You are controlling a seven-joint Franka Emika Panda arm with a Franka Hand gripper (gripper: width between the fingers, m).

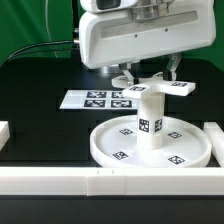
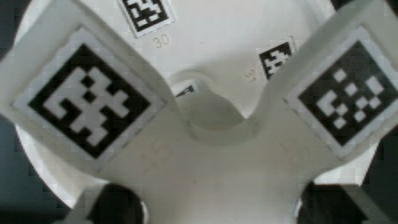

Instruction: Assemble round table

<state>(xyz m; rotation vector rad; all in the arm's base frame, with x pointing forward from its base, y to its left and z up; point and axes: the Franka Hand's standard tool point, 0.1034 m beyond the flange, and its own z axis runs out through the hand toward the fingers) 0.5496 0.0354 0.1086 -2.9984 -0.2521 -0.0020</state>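
The large round disc (image 1: 100, 150) lies on the black table. The short post (image 1: 150, 120) stands upright in its middle. The cross-shaped piece (image 1: 160, 89) sits level on top of the post. My gripper (image 1: 150, 78) reaches down from above, with a finger on each side of the cross. In the wrist view, two tagged arms of the cross-shaped piece (image 2: 89, 95) spread out, and the cross's middle fills the gap between my dark fingertips (image 2: 121, 205). The gripper (image 2: 214, 208) looks shut on the cross's middle. The disc (image 2: 214, 40) shows beneath. The post is hidden there.
The marker board (image 1: 95, 98) lies flat behind the disc toward the exterior view's left. A long white rail (image 1: 100, 180) runs along the front. Rail pieces stand at the exterior view's right (image 1: 215, 135) and left (image 1: 3, 132).
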